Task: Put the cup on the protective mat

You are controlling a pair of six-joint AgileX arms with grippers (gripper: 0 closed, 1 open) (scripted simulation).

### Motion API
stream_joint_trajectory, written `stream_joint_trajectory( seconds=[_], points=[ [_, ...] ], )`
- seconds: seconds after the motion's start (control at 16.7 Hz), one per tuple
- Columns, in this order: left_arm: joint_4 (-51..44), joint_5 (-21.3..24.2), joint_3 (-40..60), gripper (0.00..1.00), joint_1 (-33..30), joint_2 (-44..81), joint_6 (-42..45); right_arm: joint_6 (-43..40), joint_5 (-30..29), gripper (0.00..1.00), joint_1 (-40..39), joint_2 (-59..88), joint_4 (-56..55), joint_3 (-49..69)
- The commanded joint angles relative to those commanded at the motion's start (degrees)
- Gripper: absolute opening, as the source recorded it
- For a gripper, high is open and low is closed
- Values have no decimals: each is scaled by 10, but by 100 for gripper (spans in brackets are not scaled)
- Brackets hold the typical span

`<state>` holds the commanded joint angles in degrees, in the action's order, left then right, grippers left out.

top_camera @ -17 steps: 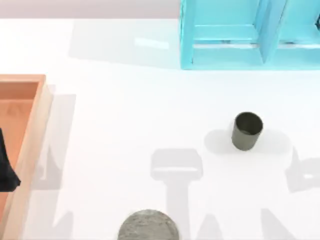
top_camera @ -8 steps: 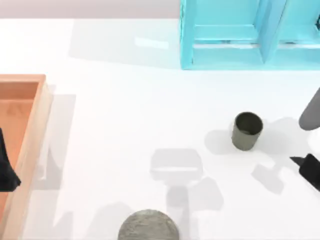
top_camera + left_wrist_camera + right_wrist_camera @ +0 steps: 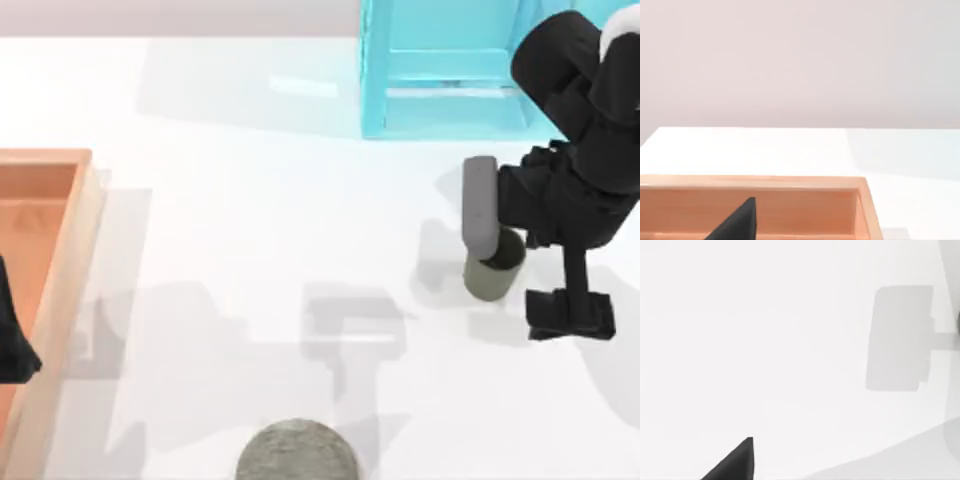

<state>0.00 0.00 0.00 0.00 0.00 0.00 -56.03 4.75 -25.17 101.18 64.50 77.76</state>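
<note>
Right of centre, one cup (image 3: 489,275) stands upright, mouth up, partly under the right gripper (image 3: 520,245); can't tell how its fingers are set. One protective mat (image 3: 297,452) lies flat at the near edge. Left gripper (image 3: 14,340) parked over the orange tray (image 3: 60,260).

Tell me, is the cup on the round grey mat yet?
Not yet. Nothing is finished: the cup stands on the white table, far from the protective mat at the near edge. In hand: the right arm is above the cup, right gripper beside it, not gripping. The left gripper sits parked over the orange tray. Left: grab, carry, set down.
</note>
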Motion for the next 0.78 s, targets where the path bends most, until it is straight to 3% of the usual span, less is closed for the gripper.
stream_joint_trajectory(
  seconds=[0.36,0.78],
  points=[
    [0,0,0,100,0,0,0,-73,-39,100,1,105,95,181],
    [0,0,0,100,0,0,0,-82,-48,100,2,123,107,212]
  ],
)
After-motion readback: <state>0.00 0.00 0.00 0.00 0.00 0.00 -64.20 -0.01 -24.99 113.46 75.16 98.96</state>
